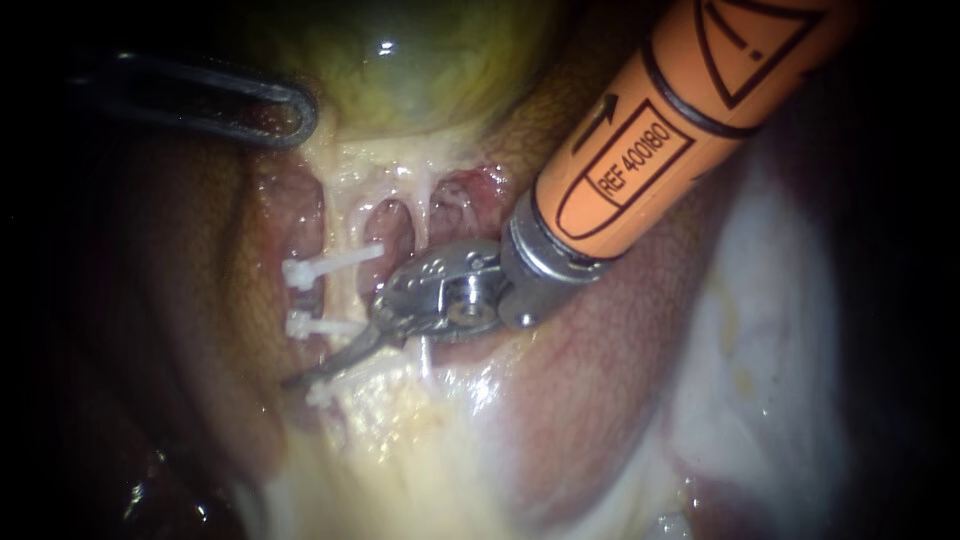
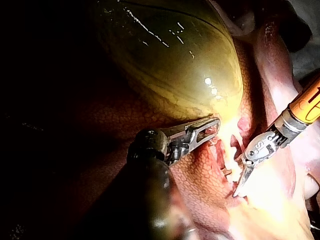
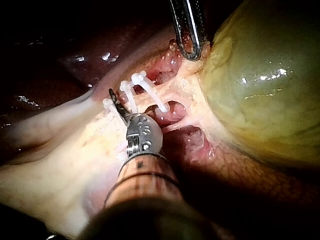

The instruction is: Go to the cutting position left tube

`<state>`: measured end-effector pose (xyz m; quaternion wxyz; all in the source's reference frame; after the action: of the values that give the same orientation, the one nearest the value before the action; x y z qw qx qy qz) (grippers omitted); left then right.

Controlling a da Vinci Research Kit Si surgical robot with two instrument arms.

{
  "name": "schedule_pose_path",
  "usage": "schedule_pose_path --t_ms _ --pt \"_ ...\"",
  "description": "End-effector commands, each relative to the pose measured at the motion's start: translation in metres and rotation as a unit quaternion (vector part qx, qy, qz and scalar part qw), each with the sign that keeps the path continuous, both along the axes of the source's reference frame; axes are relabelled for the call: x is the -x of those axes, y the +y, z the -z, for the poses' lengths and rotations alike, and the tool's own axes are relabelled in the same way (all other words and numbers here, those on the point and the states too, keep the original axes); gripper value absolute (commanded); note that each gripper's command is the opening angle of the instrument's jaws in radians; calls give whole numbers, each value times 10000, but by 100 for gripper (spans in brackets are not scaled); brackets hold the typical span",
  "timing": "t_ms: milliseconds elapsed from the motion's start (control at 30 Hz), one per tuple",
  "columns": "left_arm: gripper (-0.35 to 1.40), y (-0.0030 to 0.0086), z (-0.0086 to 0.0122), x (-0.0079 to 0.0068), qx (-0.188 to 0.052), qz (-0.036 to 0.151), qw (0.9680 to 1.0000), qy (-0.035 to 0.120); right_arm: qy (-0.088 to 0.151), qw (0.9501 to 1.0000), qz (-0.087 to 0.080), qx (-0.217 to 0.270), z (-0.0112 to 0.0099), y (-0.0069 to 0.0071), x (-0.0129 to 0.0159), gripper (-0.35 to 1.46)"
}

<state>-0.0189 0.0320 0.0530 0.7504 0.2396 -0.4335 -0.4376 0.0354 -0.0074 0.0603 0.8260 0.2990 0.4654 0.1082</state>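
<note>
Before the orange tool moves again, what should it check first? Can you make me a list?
1. Clips on the left tube: ok. Three white clips sit across it.
2. Right instrument at the cutting spot: ok. Its tip crosses the tube between the middle clip and the lowest one.
3. Left instrument holding on: ok. Its jaws are shut on the gallbladder at its narrow end.
4. Tip clear of the clips: cannot tell. It lies very close to the lowest one.
5. What is under the tip: cannot tell. It is hidden.
</note>
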Motion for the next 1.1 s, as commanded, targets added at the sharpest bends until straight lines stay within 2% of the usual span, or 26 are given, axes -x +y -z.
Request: schedule_pose_path --t_ms 33,233,333,533,800,967,1033,1100 --pt "-35 0 0 0 0 -1 10000 0 2 10000 3 0 0 0 0 111" --pt "-35 0 0 -1 0 -2 10000 -1 16 10000 -5 -6 1 1 1 112" --pt "-35 0 0 -1 0 -3 10000 -1 40 10000 -60 -10 5 8 6 112" --pt "-35 0 0 -2 0 -5 10000 -2 235 9995 -186 -68 10 26 15 112" --pt "-35 0 0 -3 0 -8 10000 -4 317 9992 -225 -81 7 32 22 114" --pt "-35 0 0 -3 0 -9 10000 -5 651 9969 -327 -282 11 43 30 114" --pt "-35 0 0 -3 0 -9 10000 -5 854 9949 -319 -443 12 47 34 114" --pt "-35 0 0 -3 0 -9 10000 -5 1167 9907 -283 -637 15 50 39 114"
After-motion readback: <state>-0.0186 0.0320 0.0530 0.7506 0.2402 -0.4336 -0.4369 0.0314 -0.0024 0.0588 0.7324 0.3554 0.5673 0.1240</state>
